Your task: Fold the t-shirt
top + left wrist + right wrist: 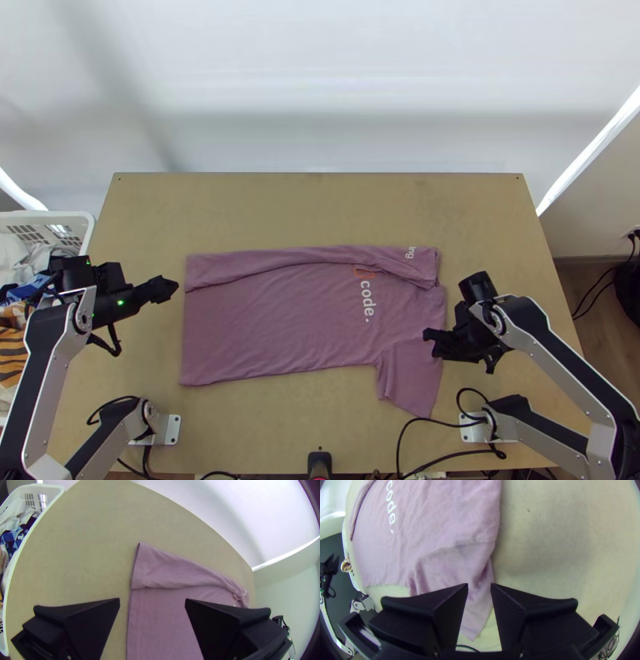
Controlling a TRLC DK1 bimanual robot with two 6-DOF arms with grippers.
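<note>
As seen from above, found the t-shirt (276, 324) spread on the table (320, 212), with long axis running left to right and far strip (312, 258) turned inward. Noted the right gripper (479, 588), parted and empty, at the shoulder end of the near sleeve (406, 382); judged better placed to draw that inward than the left gripper (152, 599), likewise parted, just beyond the hem (185, 336).

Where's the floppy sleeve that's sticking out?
In the top view, the sleeve sticks out from the shirt at its lower right, toward the table's near edge, next to the right gripper.
</note>
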